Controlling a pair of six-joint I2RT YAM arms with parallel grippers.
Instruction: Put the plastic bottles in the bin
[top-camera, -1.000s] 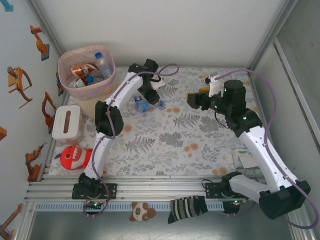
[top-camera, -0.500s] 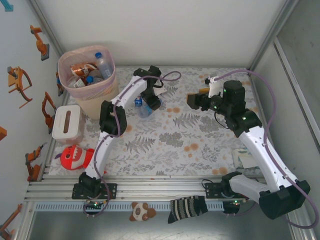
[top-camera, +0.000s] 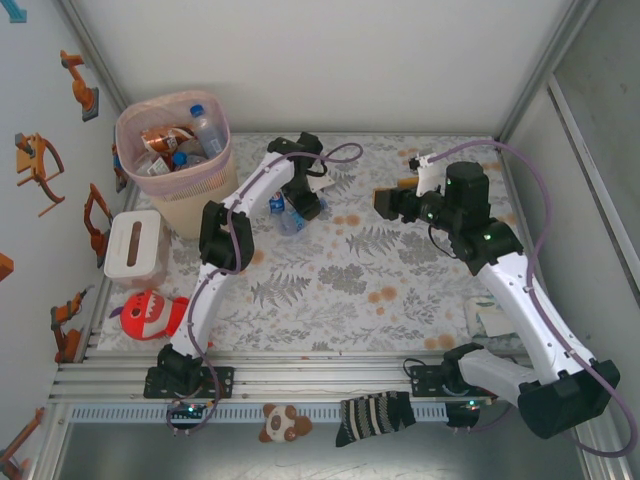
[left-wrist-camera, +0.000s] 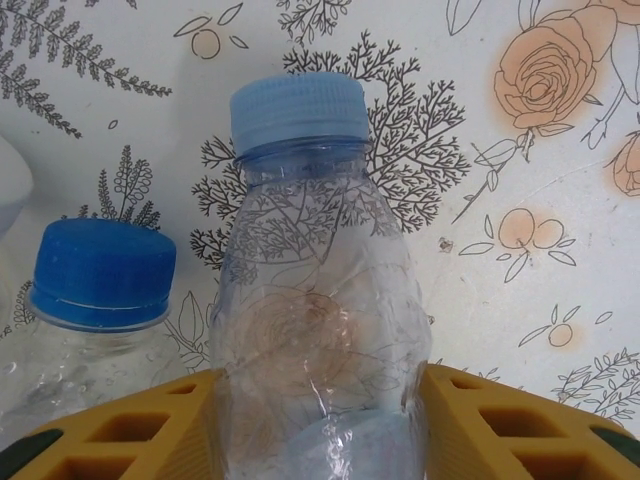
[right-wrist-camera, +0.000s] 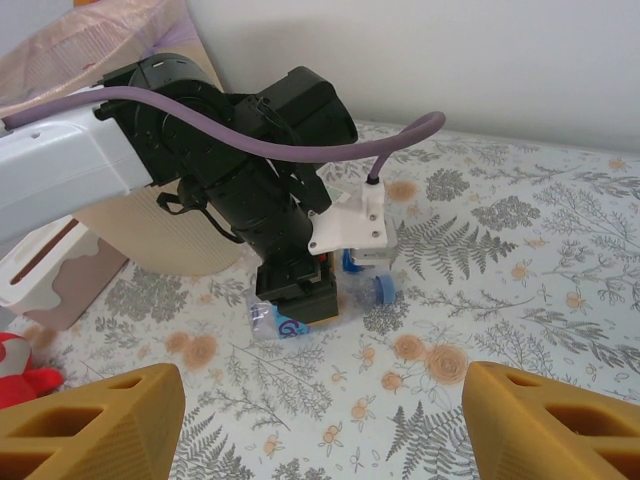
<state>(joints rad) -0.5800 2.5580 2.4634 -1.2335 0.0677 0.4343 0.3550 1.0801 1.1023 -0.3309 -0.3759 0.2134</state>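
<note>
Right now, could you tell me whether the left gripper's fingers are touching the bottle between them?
Touching. The left wrist view shows both yellow fingers flush against the sides of the clear bottle, with no gap.

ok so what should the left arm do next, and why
Probably finish closing the left gripper on the clear bottle before any lift. Its fingers flank the body on both sides and seem to touch it, and a darker-capped bottle lies close beside it.

a clear, glossy, crinkled plastic bottle (left-wrist-camera: 315, 330), matt blue plastic cap (left-wrist-camera: 298, 105) at twelve o'clock, over a smooth floral-printed table cover (left-wrist-camera: 560, 200).
</note>
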